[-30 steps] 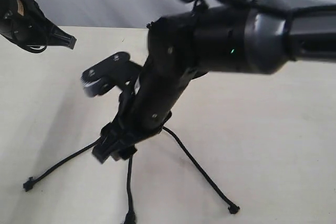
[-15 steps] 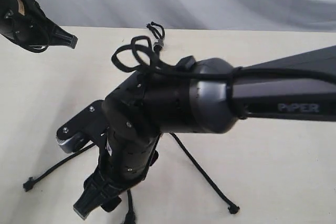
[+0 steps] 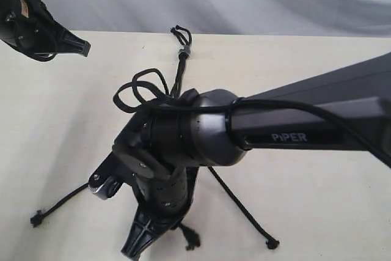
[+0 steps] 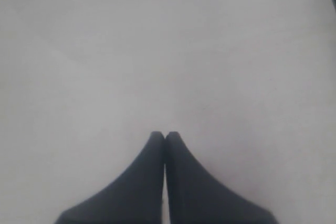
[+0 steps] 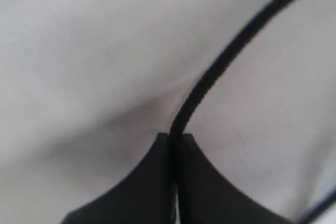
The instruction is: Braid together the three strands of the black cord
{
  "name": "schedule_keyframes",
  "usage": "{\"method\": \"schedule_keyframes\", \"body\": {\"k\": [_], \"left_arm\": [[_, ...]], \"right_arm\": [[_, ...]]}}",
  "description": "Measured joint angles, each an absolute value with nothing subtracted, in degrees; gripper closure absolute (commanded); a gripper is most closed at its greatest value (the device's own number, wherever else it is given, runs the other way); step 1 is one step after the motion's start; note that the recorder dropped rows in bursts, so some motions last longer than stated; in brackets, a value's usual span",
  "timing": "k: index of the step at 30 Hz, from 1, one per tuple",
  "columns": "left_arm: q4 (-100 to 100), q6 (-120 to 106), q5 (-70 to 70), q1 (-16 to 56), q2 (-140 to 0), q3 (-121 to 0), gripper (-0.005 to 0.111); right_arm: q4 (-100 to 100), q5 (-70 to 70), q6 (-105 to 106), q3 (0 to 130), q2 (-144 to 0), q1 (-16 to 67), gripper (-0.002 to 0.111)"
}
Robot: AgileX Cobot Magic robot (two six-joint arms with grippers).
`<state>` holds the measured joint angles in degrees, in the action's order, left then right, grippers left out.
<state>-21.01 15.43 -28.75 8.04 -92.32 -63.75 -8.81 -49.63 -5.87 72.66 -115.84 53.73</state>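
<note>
Black cord [image 3: 180,68] lies on the cream table [image 3: 330,206] in front of you. Its grey band [image 3: 185,48] sits near the far edge, with short loops [image 3: 179,30] just beyond it. From the band the cord runs toward you and goes under your right arm.

The left strand [image 3: 61,203] comes out from under the arm and lies flat on the table, free to its knot. The right strand [image 3: 241,207] does the same on the other side. The two are well apart.

Your right gripper [image 3: 130,252] is low over the near edge, between those two strands, and its fingers are pressed together. The right wrist view shows that gripper [image 5: 173,139] pinching a strand that rises from between the tips. By its place this is the middle strand [image 5: 207,81]. The arm hides most of it in the exterior view, and only its frayed end [image 3: 191,238] shows just beside the gripper.

Your left gripper [image 3: 84,47] hangs at the far left corner, well away from the cord. The left wrist view shows its tips [image 4: 165,136] closed on nothing over bare table.

A glossy cable [image 3: 135,87] loops off the right arm's wrist.
</note>
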Motion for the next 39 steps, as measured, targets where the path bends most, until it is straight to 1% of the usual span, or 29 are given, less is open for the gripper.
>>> {"method": "schedule_keyframes", "body": {"k": [4,7,14,18,24,26,29,31,33,36,39], "left_arm": [[-21.0,15.4,-28.8,8.0,-92.3,-63.8,0.106],[-21.0,15.4,-28.8,8.0,-92.3,-63.8,0.106],[-21.0,15.4,-28.7,8.0,-92.3,-63.8,0.106],[-21.0,15.4,-28.7,8.0,-92.3,-63.8,0.106],[-21.0,15.4,-28.4,8.0,-92.3,-63.8,0.106],[-21.0,15.4,-28.3,8.0,-92.3,-63.8,0.106],[-21.0,15.4,-28.1,8.0,-92.3,-63.8,0.106],[-21.0,15.4,-28.1,8.0,-92.3,-63.8,0.106],[-21.0,15.4,-28.1,8.0,-92.3,-63.8,0.106],[-21.0,15.4,-28.1,8.0,-92.3,-63.8,0.106],[-21.0,15.4,-27.9,8.0,-92.3,-63.8,0.106]], "right_arm": [[-23.0,-53.1,-9.2,73.6,-112.3,53.0,0.108],[-30.1,-54.5,-10.2,73.8,-110.8,50.2,0.108],[-32.7,-52.8,-10.6,73.8,-114.1,41.9,0.108],[-32.4,-52.6,-10.7,73.8,-117.3,39.1,0.108],[-27.3,-52.7,-10.3,73.9,-120.1,38.7,0.108],[-21.2,-53.4,-6.3,74.1,-119.9,39.4,0.108],[-7.5,-54.3,4.3,74.5,-118.8,44.1,0.108],[-3.4,-53.3,8.3,74.4,-117.6,47.8,0.108],[-3.8,-51.5,8.9,73.9,-115.1,50.2,0.108],[-12.6,-50.2,2.2,73.9,-108.6,48.1,0.108],[-17.0,-51.9,-3.1,73.9,-106.4,42.4,0.108]]}}
